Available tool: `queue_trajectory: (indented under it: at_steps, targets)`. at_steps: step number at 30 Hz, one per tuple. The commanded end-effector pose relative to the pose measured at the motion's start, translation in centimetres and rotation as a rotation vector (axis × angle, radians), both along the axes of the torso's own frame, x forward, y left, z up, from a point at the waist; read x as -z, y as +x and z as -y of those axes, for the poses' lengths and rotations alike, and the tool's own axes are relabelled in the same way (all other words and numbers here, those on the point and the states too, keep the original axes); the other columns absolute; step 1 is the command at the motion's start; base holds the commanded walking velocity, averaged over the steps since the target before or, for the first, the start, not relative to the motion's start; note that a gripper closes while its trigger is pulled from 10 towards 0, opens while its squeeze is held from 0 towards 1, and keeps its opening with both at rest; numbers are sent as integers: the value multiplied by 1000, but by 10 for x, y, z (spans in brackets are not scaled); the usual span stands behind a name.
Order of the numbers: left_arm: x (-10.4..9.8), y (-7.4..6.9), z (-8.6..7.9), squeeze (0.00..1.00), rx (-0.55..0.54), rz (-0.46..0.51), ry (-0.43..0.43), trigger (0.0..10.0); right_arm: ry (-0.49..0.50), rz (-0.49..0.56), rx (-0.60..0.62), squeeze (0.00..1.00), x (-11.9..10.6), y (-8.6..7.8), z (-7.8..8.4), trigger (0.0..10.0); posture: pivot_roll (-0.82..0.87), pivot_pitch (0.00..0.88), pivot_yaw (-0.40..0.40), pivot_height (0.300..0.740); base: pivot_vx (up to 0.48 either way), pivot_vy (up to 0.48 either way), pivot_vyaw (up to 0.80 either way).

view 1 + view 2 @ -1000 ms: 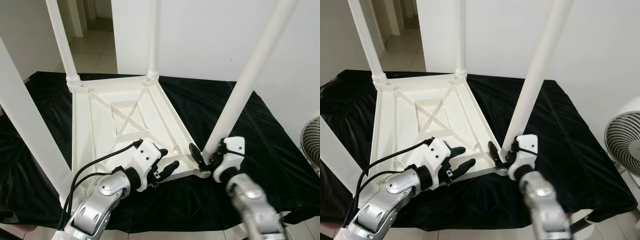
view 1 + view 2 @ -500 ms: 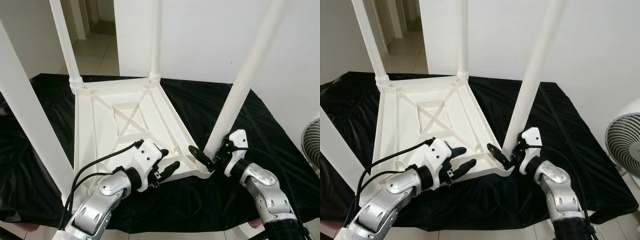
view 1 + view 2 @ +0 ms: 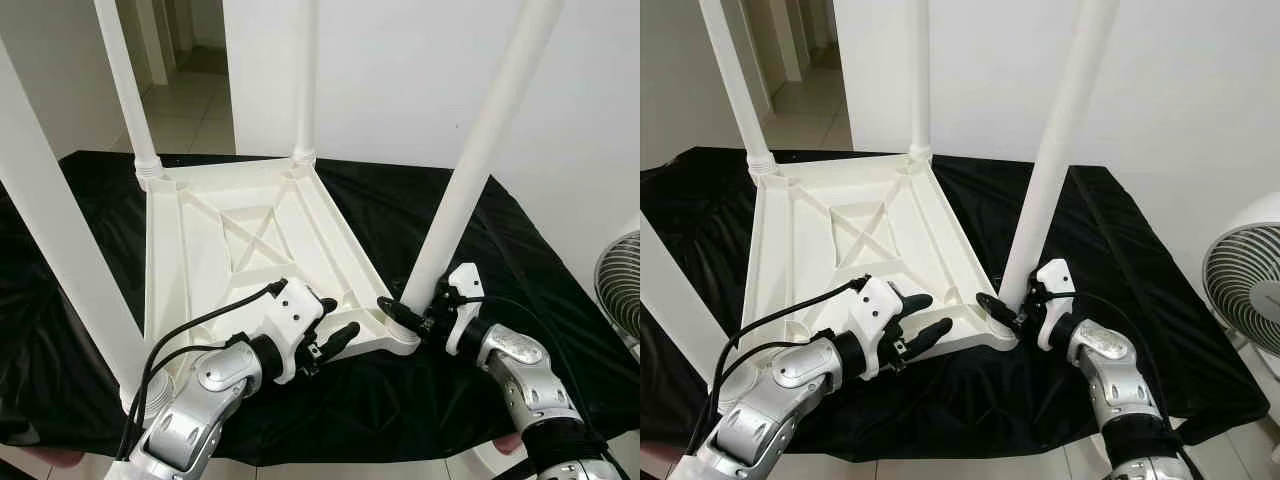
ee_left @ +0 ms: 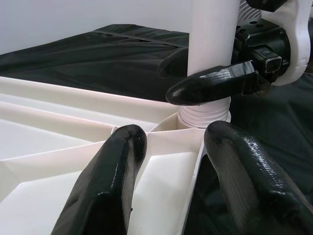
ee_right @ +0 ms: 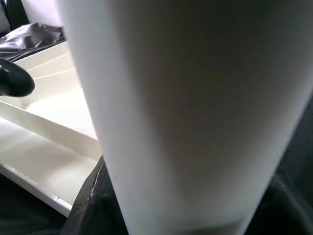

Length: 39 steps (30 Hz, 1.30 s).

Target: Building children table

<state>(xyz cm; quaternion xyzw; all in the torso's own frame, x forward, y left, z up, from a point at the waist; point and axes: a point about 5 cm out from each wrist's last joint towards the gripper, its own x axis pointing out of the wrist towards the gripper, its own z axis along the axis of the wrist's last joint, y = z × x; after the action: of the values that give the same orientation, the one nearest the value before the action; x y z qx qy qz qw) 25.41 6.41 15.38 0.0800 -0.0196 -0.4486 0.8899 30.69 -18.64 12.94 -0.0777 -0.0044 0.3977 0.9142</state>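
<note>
Children's table (image 3: 240,250), white plastic, one piece: you have it lying upside down on the black cloth (image 3: 520,260) that covers the desk, ribbed underside facing up with a crossed brace in the middle. Four white legs stand up from its corners.

Far legs: far-left leg (image 3: 125,85) and far-right leg (image 3: 305,75), each seated upright in a ringed socket at a far corner.

Near-left leg (image 3: 55,230): rises at your left side, close to the camera; its base is partly hidden behind your left arm.

Near-right leg (image 3: 478,150): stands in the near-right corner socket, leaning slightly to the right as it rises.

Right pincer (image 3: 412,312): set at the foot of the near-right leg, just above the socket. You have one black finger (image 4: 215,83) across the front of the leg and the other behind it, so the pincer is closed around the leg. The right wrist view looks straight at the white leg at very close range.

Left pincer (image 3: 335,335): hovering just above the near edge of the table, beside the same corner. Its two fingers (image 4: 105,191) are spread moderately apart over the rim and grip nothing.

Fan (image 3: 1245,285): white, standing on the floor off the desk's right end.

Doorway, tiled floor (image 3: 185,105): beyond the far-left corner.
</note>
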Motion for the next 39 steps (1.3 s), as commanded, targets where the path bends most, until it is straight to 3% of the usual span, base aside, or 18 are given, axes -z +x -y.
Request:
queue_trajectory:
  at_steps: [1,4,13,15,19,29,30,31,32,33,34,37,38,39]
  targets:
    - [0,-2,4,0,45,-6,-8,10000,-1,-37,8,0,9,-4,2,0,6,0,-45,740,0,0,0]
    - [1,-2,5,0,49,-8,-7,10000,26,-40,48,0,10,-6,4,0,3,0,-45,740,0,0,0]
    - [2,-6,9,0,64,-20,-18,10000,170,16,332,0,11,-19,-2,0,-7,7,-47,740,0,0,0]
    - [2,-7,10,0,67,-24,-21,10000,184,47,469,0,10,-24,-4,0,-11,16,-47,740,0,0,0]
    - [2,-6,10,0,67,-26,-24,10000,210,49,611,0,9,-26,-8,0,-13,19,-48,740,0,0,0]
    - [0,-7,10,0,55,-26,-32,10000,335,10,713,0,2,-29,-39,0,0,29,-57,740,0,0,0]
    - [0,-6,9,0,50,-25,-33,10000,338,10,714,0,0,-30,-43,2235,0,28,-57,740,0,0,0]
    - [0,-6,9,0,50,-25,-33,10000,338,10,714,0,0,-30,-43,2235,0,28,-57,740,0,0,0]
    - [0,-6,9,0,47,-25,-33,10000,336,10,713,0,-1,-30,-44,10000,2,29,-56,740,0,0,0]
    - [0,-6,9,0,47,-25,-33,10000,336,10,713,0,-1,-30,-44,10000,2,29,-56,740,0,0,0]
    - [0,-6,9,0,46,-25,-33,10000,327,9,716,259,-3,-29,-39,10000,0,29,-58,740,0,0,0]
    - [0,-6,9,0,45,-25,-33,10000,321,10,719,259,-5,-28,-35,10000,0,29,-58,740,0,0,0]
    - [0,-5,9,0,46,-25,-33,10000,303,19,698,1000,-10,-26,-25,10000,-3,29,-57,740,0,0,0]
    - [0,-5,9,0,46,-24,-33,10000,288,26,675,1000,-12,-25,-23,10000,-3,29,-57,740,0,0,0]
